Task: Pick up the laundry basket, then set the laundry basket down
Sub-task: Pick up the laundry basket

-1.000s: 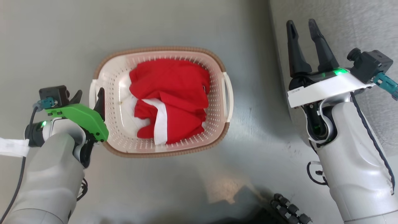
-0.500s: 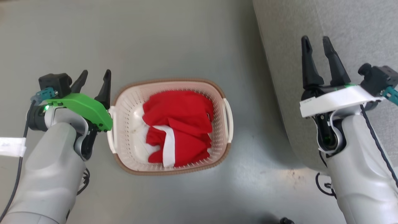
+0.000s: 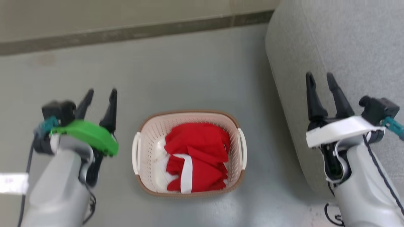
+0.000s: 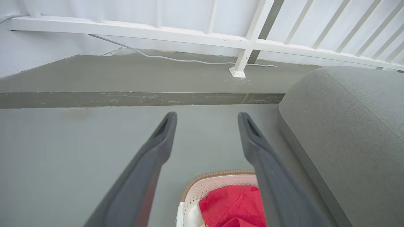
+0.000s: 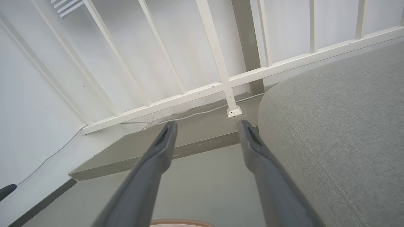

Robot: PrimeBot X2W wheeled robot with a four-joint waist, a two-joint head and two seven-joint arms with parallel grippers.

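Laundry basket [image 3: 152, 143] x1, 2 handles [image 3: 136, 153], 1 red cloth [image 3: 202, 146] inside, on floor [image 3: 189, 69].

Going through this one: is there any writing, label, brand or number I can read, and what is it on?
No text can be read.
White tag at the lower left edge of the head view: faint dark marks, too blurred to read.
Laundry basket, red cloth, sofa: no print seen.
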